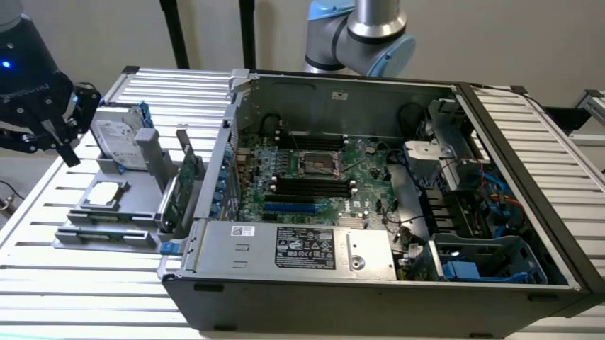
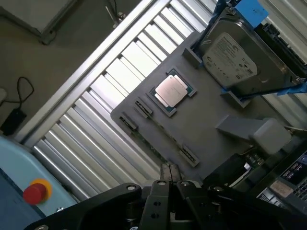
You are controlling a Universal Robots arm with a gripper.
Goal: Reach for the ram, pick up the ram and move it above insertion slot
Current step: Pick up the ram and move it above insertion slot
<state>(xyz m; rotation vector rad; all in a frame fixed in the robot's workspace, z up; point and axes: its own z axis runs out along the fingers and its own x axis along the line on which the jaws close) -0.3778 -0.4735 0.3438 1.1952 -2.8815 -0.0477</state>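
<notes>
Hanging at the exterior view's left, gripper (image 1: 66,147): black, above the slatted table (image 1: 57,283), near the drive (image 1: 118,133) but apart from it. Its upper body is cut off by the frame edge. In the wrist view the gripper (image 2: 169,168) has its fingers (image 2: 164,168) pressed together with nothing between them.

Tray (image 1: 137,209): grey fixture on the table, beside the case (image 1: 378,304) on the exterior view's left. It holds:
- the drive, upright in blue brackets;
- the CPU (image 1: 105,193), flat in a square pocket;
- the card (image 1: 191,178), standing on edge next to the case wall and partly hidden by a grey post.

Ram (image 2: 154,145): probably the thin green edge in the tray's long slot, between small clips and just beside the CPU (image 2: 171,91). Its chips cannot be made out. The gripper is apart from it, not touching. In the exterior view the tray's near end is too foreshortened to tell the stick from the fixture.

Case: open, lying on its side. Board (image 1: 355,159) inside, with black slots (image 1: 307,185) next to the central socket. The slots look empty. Supply (image 1: 293,248) covers the board's near edge. Cables crowd the bay at the exterior view's right.

Arm (image 1: 364,28): behind the case, cut off at the top.

Button (image 2: 35,191): red, on a blue surface that is partly cropped.
</notes>
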